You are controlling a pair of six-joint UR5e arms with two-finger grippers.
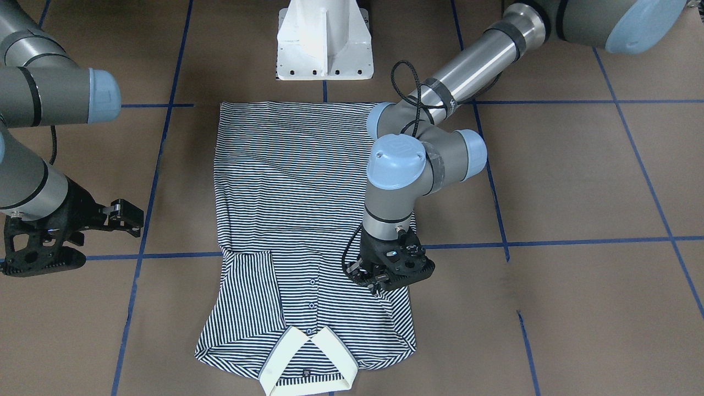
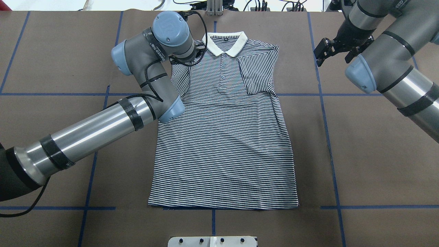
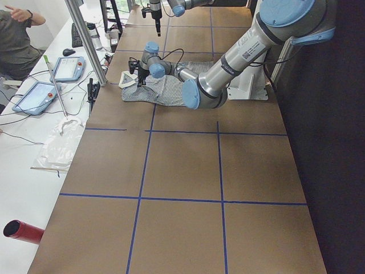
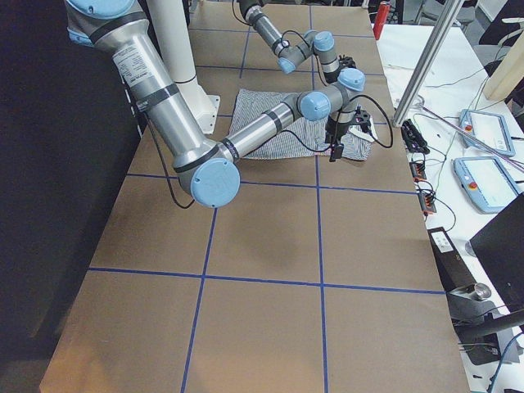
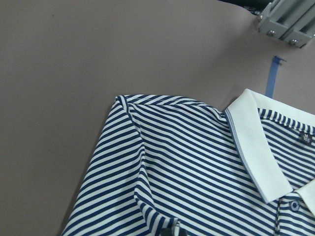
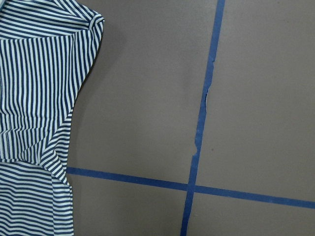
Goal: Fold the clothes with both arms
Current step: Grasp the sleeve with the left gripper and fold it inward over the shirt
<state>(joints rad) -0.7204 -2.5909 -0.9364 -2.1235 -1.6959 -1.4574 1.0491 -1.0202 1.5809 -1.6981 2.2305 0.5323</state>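
The striped polo shirt (image 1: 297, 192) (image 2: 223, 144) lies flat and face up, with its cream collar (image 2: 224, 43) at the table's far side. One sleeve (image 2: 255, 73) is folded in over the chest. My left gripper (image 1: 379, 283) is down on the other sleeve and shut on its fabric. In the left wrist view the stripes (image 5: 187, 167) rise to a dark fingertip (image 5: 172, 232) at the bottom edge. In the overhead view the wrist hides that gripper. My right gripper (image 1: 41, 261) (image 2: 329, 51) hovers open and holds nothing, off the shirt beside the folded sleeve (image 6: 34, 88).
The white pedestal base (image 1: 324, 38) stands at the shirt's hem end. Blue tape lines (image 6: 197, 147) cross the brown table cover. A side bench with tablets (image 3: 40, 94) and a seated person (image 3: 17, 40) runs along the far edge, behind an aluminium post (image 4: 426, 65).
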